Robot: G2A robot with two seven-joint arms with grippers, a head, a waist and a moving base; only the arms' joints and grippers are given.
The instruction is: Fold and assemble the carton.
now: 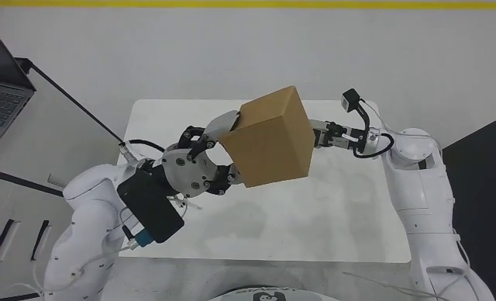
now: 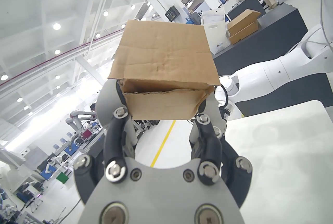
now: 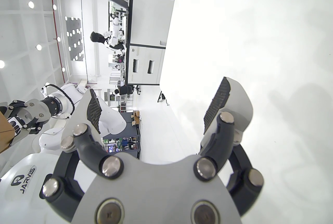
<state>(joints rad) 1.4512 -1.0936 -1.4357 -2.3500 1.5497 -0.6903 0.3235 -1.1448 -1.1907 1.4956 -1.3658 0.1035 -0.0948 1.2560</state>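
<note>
The brown carton [image 1: 271,138] is held up above the white table [image 1: 349,223], tilted, the end facing my left gripper open in a gap along its flap. My left gripper [image 1: 222,150] grips it from one side. In the left wrist view the carton [image 2: 164,61] sits between the two fingers [image 2: 111,102], which press on its opposite walls, and a folded flap faces the camera. My right gripper [image 1: 319,138] is at the carton's other side, its tips partly hidden behind the box. In the right wrist view that gripper [image 3: 158,102] is open with nothing between its pads, and the carton's edge [image 3: 5,131] shows off to the side.
A laptop [image 1: 12,91] sits on a stand left of the table, and the stand's black frame edge runs towards the table's left edge. Bare tabletop [image 3: 260,27] lies under the right gripper.
</note>
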